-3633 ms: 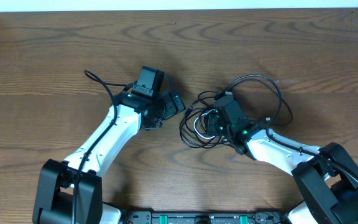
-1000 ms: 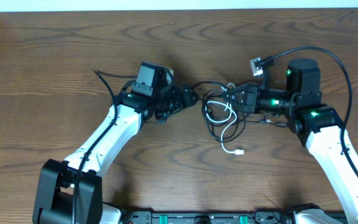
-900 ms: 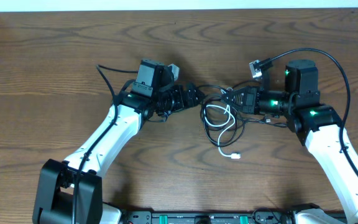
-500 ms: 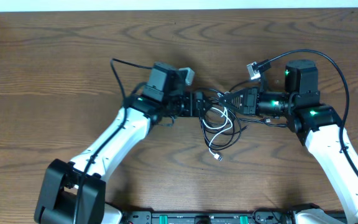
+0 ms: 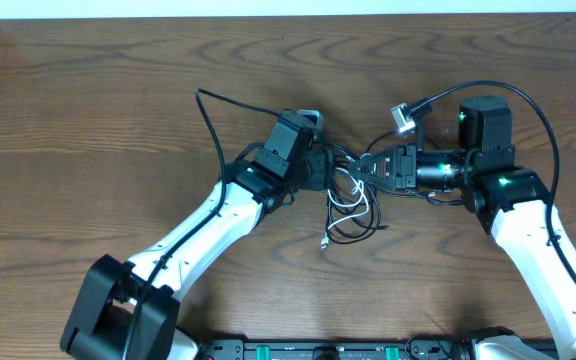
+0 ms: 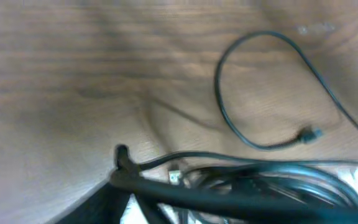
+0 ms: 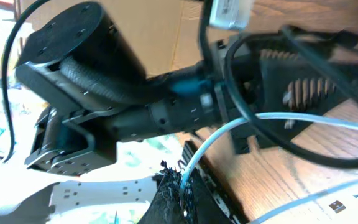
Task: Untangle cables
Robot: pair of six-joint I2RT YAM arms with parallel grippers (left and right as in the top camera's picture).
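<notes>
1. The cables [image 5: 353,200] sit bunched near the middle of the table [image 5: 88,100], between the two grippers.
2. The left gripper [image 5: 323,168] is just beside the bunch on its left. The right gripper [image 5: 376,165] meets it from the right, and the two tips face each other, close together.
3. From the bunch, loops reach toward the table's front edge.
4. One loose end [image 5: 325,241] lies in front of the bunch and slightly left.
5. From the left wrist, a single loop [image 6: 260,93] lies flat on the table behind the bundle [image 6: 241,180], with its plug [image 6: 309,134] to the right.
</notes>
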